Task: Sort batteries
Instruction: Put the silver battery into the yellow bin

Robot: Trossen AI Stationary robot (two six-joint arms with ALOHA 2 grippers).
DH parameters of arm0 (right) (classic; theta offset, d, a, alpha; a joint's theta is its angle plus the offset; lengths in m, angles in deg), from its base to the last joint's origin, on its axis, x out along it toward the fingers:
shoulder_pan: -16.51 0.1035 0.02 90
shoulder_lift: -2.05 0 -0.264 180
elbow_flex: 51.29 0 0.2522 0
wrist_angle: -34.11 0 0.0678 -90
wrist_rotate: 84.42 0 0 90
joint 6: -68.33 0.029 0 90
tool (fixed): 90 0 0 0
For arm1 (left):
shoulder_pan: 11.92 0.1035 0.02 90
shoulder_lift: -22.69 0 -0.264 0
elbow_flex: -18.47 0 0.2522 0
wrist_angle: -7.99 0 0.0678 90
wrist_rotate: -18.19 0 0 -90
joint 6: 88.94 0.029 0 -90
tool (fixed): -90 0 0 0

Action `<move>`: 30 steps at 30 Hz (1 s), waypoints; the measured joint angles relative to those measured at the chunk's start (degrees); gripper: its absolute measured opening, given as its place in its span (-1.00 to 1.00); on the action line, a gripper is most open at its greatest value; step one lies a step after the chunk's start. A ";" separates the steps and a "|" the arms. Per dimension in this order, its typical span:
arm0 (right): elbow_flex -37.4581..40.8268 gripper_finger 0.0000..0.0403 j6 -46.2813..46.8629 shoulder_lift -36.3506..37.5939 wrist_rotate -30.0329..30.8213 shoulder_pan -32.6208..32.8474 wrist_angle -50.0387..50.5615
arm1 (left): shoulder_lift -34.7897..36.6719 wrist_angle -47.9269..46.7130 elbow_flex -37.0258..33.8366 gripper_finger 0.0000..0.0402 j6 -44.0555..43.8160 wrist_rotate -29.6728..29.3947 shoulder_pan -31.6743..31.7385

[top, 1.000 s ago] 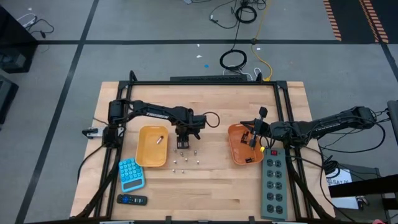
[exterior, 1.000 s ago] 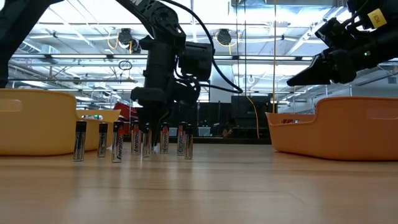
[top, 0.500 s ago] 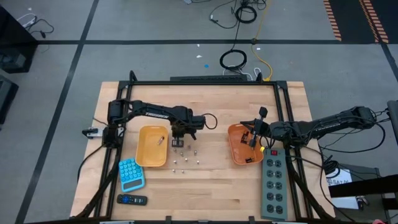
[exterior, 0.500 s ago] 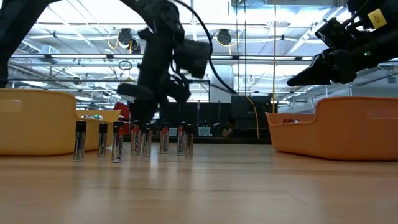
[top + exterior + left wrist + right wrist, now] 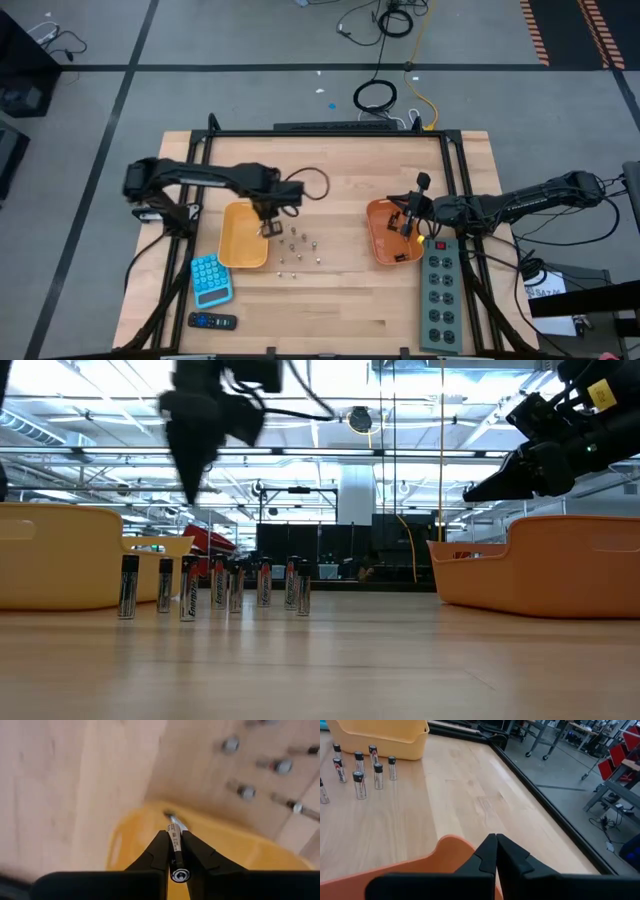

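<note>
We can read almost nothing here. The standing batteries on the tabletop carry vertical brand lettering in the low view, too small for us to make out. The calculator shows no legible figures.

Left gripper: blurred in the low view; its upper part is cut off by the top edge.
Held battery: only its end cap and a strip of its side show between the fingers; the label is too small to read.
Standing batteries: mere specks from above, so light and dark ones cannot be told apart; blurred in the left wrist view.
Left tray: cut off by the low view's left edge; its inside is hidden by its wall.
Right tray: cut off at the right edge; contents hidden.
Right gripper: whether it holds anything cannot be told.
</note>
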 joint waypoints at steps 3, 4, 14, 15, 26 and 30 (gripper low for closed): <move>0.00 -1.00 1.00 -0.02 0.01 0.00 0.48 | 4.68 0.49 -6.28 -0.80 -7.23 0.42 -2.91; 0.00 -1.00 1.16 0.00 0.01 0.00 0.49 | 6.13 0.80 -8.49 -0.76 -9.75 0.52 -4.05; 0.00 -1.00 1.53 0.00 0.01 0.00 0.06 | 12.18 4.23 -15.21 -0.22 -22.94 -0.28 -11.86; 0.00 -1.00 1.53 0.00 0.01 0.00 0.06 | 12.21 5.65 -14.58 -0.20 -22.93 -0.53 -12.02; 0.00 -1.00 1.52 -0.02 1.85 0.00 0.70 | 7.15 30.95 -13.01 -0.17 -15.26 -1.17 -18.43; 0.00 -1.00 1.53 -0.02 1.85 0.00 0.91 | 3.76 31.59 -12.81 -0.17 -13.83 -0.09 -21.59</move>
